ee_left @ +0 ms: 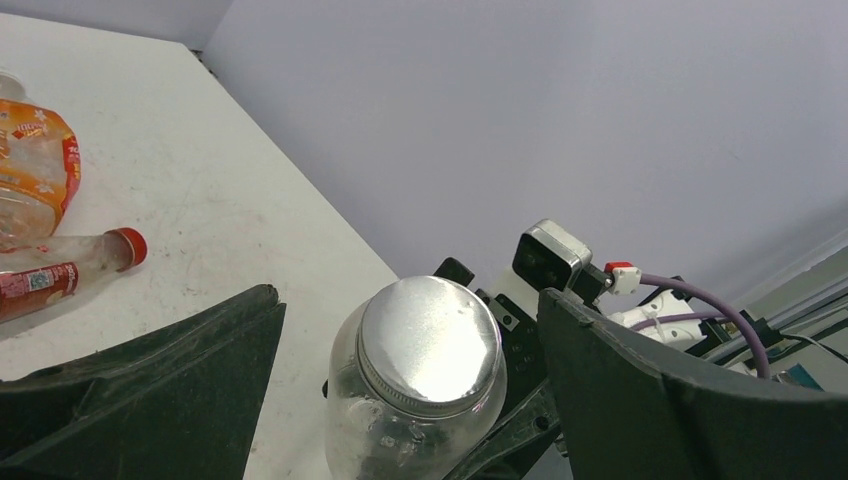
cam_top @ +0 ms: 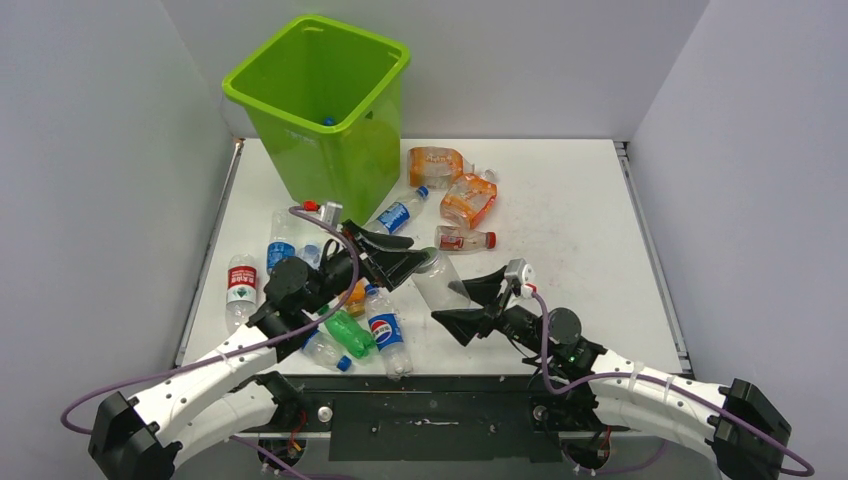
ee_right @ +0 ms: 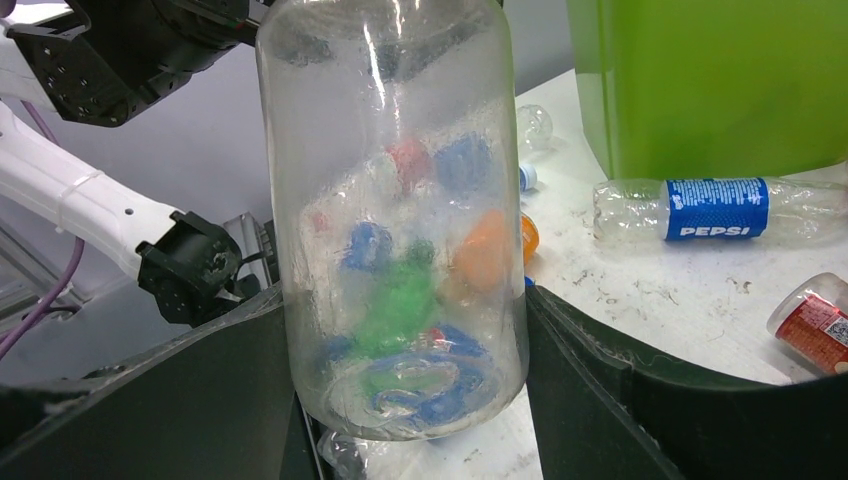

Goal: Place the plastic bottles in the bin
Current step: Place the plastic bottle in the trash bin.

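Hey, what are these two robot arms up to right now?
They are clearing plastic bottles off the table into the green bin. The jaws of the right arm grip a clear jar. The open jaws of the left arm stand either side of its silver lid. Many bottles lie on the table.

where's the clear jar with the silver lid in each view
Top external: clear jar at centre, between the two arms.
Left wrist: bottom centre, lid facing the camera.
Right wrist: centre, spanning most of the height.
Shared landmark: red-label bottle, at left edge, at right edge.
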You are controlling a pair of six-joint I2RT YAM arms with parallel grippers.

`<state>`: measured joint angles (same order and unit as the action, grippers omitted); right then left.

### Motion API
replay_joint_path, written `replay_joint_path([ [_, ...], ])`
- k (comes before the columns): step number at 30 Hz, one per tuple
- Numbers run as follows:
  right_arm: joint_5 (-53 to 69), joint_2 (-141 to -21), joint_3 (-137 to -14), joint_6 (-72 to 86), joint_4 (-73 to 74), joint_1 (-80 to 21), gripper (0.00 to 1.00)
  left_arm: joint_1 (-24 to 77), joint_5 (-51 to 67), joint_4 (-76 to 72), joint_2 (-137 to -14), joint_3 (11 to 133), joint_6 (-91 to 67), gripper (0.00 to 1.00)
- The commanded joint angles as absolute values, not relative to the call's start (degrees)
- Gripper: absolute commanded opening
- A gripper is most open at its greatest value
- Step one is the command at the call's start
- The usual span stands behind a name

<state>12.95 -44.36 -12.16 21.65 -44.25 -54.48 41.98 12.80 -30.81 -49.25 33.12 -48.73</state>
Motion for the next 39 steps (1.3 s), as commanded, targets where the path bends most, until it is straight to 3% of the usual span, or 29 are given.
replay_joint_path([
  [1, 14.22, -43.76, -14.93, 20.73, -46.04, -55.0, 0.34, 42.98, 14.58, -31.94, -51.12, 36.62, -47.29, 0.99],
  [3, 14.36, -44.06, -15.09, 20.78, -45.97, -55.09, 0.34, 43.44, 14.59, -32.49, -51.84, 36.63, -47.31, 1.0],
  [9, 14.01, -44.23, -15.14, 21.0, -45.98, -55.18, 0.34, 45.64, 14.55, -32.35, -53.66, 37.93, -45.39, 0.86],
  [16, 13.89, -44.27, -15.21, 21.54, -45.85, -55.24, 0.35, 47.52, 12.89, -34.99, -54.27, 37.0, -44.21, 0.59],
  [21, 13.37, -44.12, -14.88, 22.63, -46.89, -55.33, 0.37, 48.6, 11.57, -35.28, -54.49, 36.56, -43.2, 0.57],
  [23, 13.44, -44.2, -14.77, 23.31, -47.46, -55.31, 0.38, 49.22, 10.94, -35.85, -54.55, 36.1, -42.56, 0.49],
  [24, 13.45, -44.41, -14.81, 23.78, -47.6, -55.35, 0.4, 49.48, 10.76, -36.12, -54.58, 35.92, -42.16, 0.39],
  [26, 13.53, -44.63, -15.12, 24.43, -47.09, -55.37, 0.52, 49.83, 10.35, -36.09, -54.5, 35.86, -41.57, 0.17],
  [27, 13.66, -44.65, -15.45, 24.7, -46.44, -55.37, 0.63, 49.83, 10.29, -36.04, -54.43, 35.82, -41.33, 0.08],
  [28, 13.77, -44.65, -15.98, 24.88, -45.23, -55.36, 0.82, 49.83, 10.16, -35.84, -54.29, 35.78, -41.08, 0.01],
  [30, 13.8, -44.44, -17.48, 25.33, -41.76, -55.37, 0.98, 49.83, 9.54, -35.33, -53.79, 35.78, -40.59, 0.0],
  [32, 13.57, -43.9, -19.21, 25.75, -37.63, -55.37, 0.9, 49.83, 8.81, -34.61, -53.03, 35.84, -39.9, 0.0],
  [39, 12.49, -44.93, -27.28, 27.32, -25.11, -55.4, 0.9, 49.76, 6.34, -29.9, -48.83, 37.39, -34.21, 0.0],
])
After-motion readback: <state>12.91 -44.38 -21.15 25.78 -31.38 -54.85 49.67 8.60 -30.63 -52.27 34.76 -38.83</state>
